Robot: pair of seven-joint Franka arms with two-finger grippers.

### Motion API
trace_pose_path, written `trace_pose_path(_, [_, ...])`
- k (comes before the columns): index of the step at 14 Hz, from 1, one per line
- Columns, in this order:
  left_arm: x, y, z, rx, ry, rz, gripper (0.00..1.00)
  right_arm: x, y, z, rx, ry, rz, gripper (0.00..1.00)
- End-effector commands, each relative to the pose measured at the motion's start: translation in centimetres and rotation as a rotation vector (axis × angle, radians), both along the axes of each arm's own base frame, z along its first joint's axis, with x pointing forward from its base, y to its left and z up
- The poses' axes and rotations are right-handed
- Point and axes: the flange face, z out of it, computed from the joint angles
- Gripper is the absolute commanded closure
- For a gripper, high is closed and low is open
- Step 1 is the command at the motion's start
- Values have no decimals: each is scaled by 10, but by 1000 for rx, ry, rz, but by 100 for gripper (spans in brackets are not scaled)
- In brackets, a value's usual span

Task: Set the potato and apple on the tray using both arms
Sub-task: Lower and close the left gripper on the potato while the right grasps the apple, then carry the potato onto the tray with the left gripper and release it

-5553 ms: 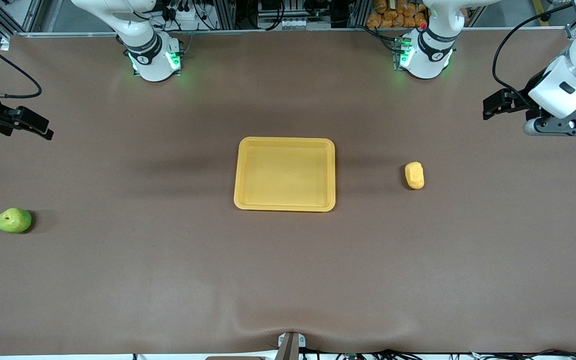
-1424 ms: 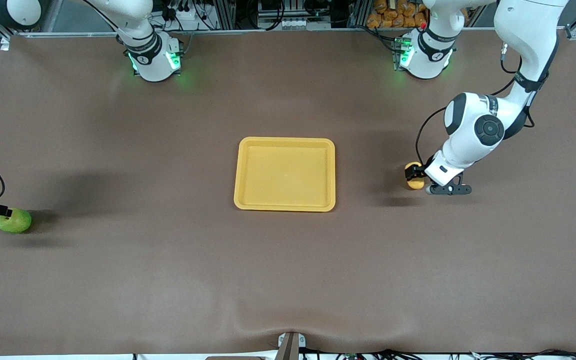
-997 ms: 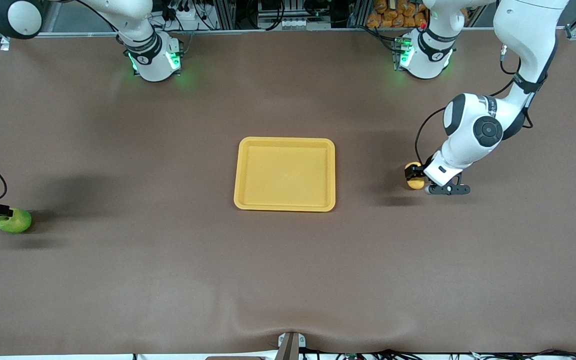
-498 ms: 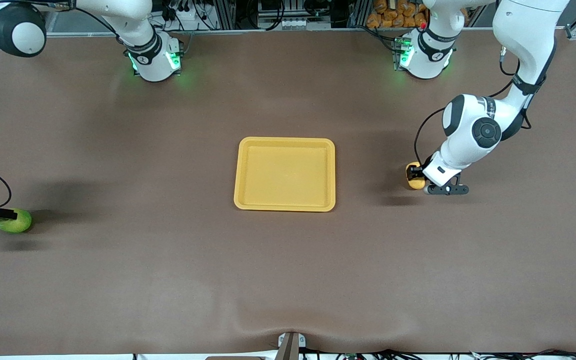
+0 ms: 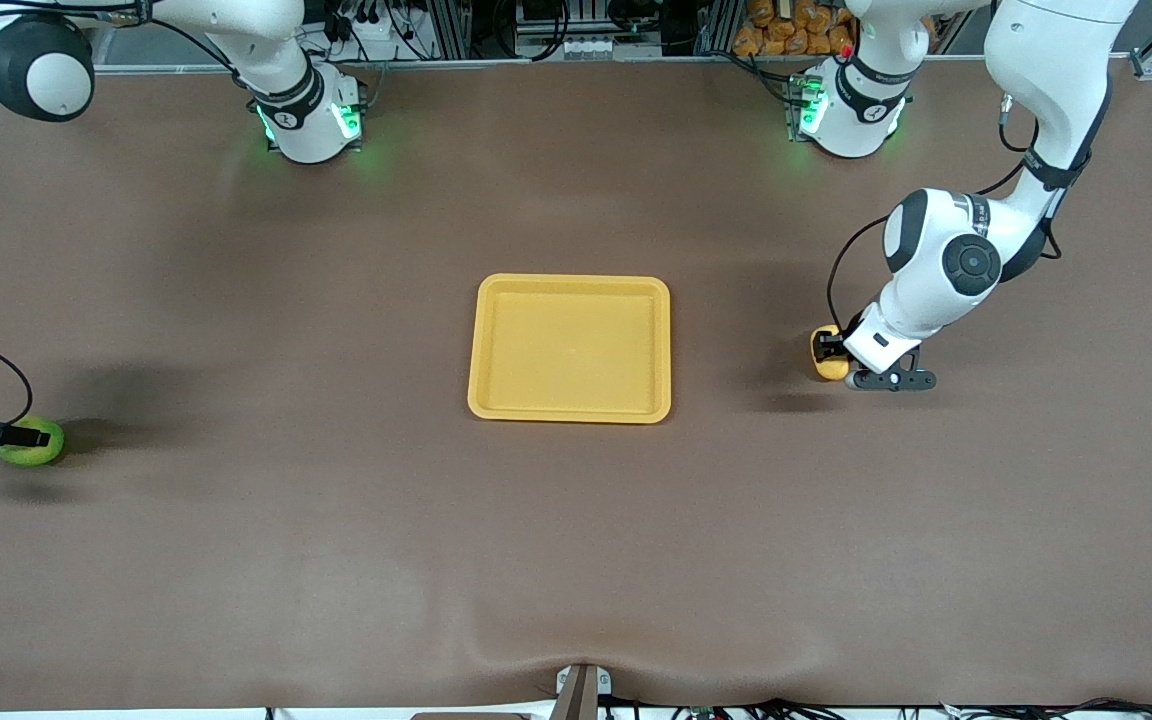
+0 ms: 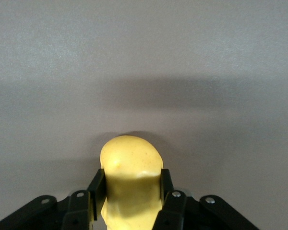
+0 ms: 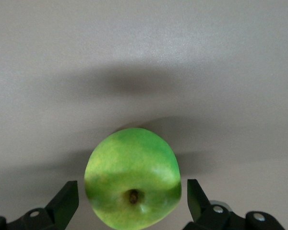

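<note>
In left pincer: potato, long axis along fingers.

In the front view the left gripper is mostly hidden under its own white wrist, and it covers part of the potato. The left wrist view cuts the potato's lower end at the picture edge. The right gripper sits at the frame edge, with one finger across the apple. In the right wrist view the fingers are cut off.
</note>
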Motion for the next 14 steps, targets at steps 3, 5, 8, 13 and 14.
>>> trace_pose_path(3, [16,-12,19,4,-21,-17,80,-3,-3,-10,31,-1,-37,0])
trace_pose_path(5, [22,-29,30,-1,-16,-43,81,-5,-2,-14,37,5,-45,0])
trace_pose_path(8, [28,-66,50,-15,-19,-76,81,-5,-1,-13,34,12,-40,39])
trace_pose_path(13, [29,-140,77,-22,-15,-61,81,-5,-1,-4,22,25,-16,100])
trace_pose_path(14, [28,-154,83,-25,-19,-69,81,-5,0,0,33,31,-18,100])
